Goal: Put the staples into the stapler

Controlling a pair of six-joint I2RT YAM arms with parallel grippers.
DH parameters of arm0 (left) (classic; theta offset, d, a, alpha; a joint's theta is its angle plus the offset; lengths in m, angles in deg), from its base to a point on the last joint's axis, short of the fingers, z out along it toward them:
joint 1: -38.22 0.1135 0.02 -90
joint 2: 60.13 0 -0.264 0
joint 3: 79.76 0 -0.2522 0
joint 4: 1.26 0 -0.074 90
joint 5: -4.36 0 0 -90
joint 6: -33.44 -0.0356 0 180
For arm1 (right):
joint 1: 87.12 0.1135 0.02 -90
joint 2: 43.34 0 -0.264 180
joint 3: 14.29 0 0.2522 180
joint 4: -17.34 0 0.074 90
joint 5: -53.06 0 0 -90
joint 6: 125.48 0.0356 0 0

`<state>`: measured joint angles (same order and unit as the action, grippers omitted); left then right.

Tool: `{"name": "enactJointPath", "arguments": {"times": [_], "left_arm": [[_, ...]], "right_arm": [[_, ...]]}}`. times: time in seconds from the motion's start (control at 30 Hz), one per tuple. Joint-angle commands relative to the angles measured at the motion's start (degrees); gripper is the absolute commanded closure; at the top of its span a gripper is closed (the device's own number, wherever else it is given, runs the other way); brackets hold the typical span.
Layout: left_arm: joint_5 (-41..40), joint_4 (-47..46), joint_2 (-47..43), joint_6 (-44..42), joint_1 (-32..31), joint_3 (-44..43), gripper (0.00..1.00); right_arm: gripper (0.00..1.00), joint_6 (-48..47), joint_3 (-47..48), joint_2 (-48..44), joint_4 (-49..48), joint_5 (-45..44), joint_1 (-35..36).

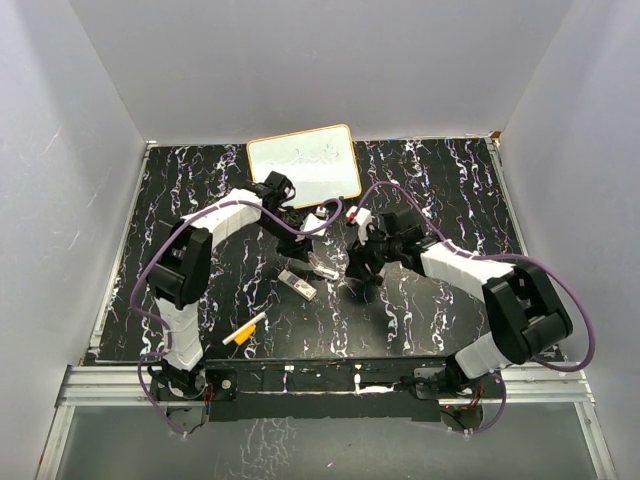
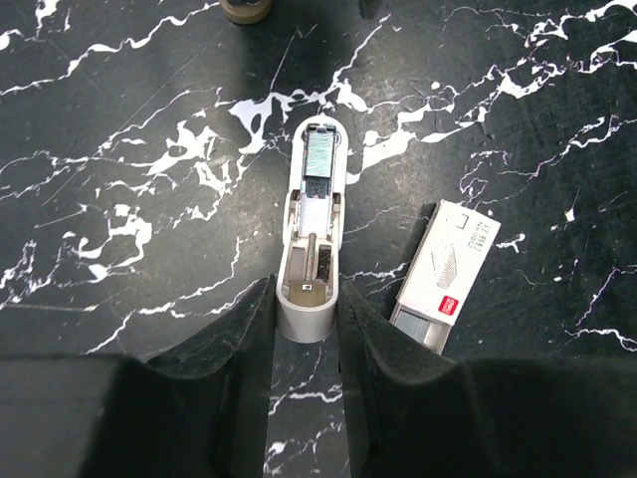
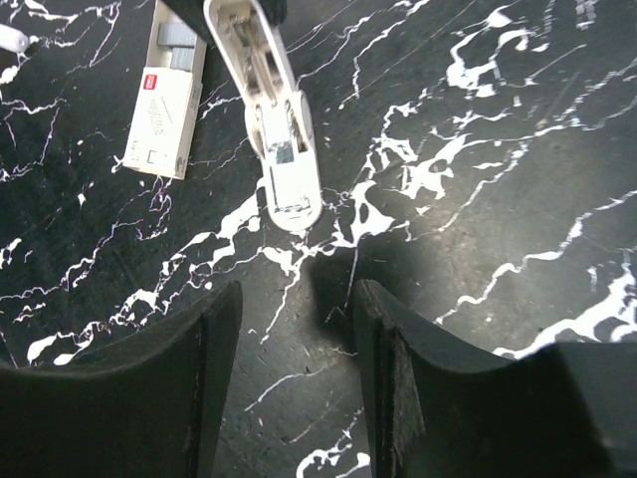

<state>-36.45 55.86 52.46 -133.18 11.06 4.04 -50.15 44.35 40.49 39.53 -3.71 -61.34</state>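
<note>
Staples (image 2: pixel 446 274), a small white pack with a red label, lie flat on the black marbled table (image 2: pixel 119 149) in the left wrist view. They sit just beside the stapler (image 2: pixel 311 239), on its right and not touching it. A grey strip pokes out of the pack's near end. The stapler lies open with its loading channel facing up. The left gripper (image 2: pixel 307 291) is closed narrowly around the stapler's rounded rear end, one finger on each side, steadying it.

In the right wrist view, the right gripper (image 3: pixel 296 294) hovers with its fingers spread wide and holds nothing. It is near the stapler's front tip, and the pack is further off to the upper left. The step in hand is probably for the right gripper to work on the stapler. That likely calls for moving over it, lining the fingers up across its narrow width and pinching low, while the left gripper keeps the channel level.

In the top view, an orange-and-white marker pen (image 1: pixel 245 330) lies well apart, near the left arm's base. A whiteboard (image 1: pixel 303 165) lies at the far edge. Neither stands in the way.
</note>
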Motion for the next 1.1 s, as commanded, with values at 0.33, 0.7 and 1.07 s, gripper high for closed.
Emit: {"name": "enactJointPath", "arguments": {"times": [0.33,0.7,1.07], "left_arm": [[-7.0,-2.4,-7.7,4.9,0.2,2.2,1.0],[-8.0,-4.2,-8.4,8.2,0.0,2.7,1.0],[-9.6,-5.9,-8.4,9.9,-1.6,4.0,1.0]], "right_arm": [[0.56,4.9,7.5,12.5,-9.0,2.2,3.3],[0.65,9.3,9.7,18.7,-11.8,3.1,3.4],[0.73,10.7,11.3,21.7,-12.4,2.9,3.4]]}}
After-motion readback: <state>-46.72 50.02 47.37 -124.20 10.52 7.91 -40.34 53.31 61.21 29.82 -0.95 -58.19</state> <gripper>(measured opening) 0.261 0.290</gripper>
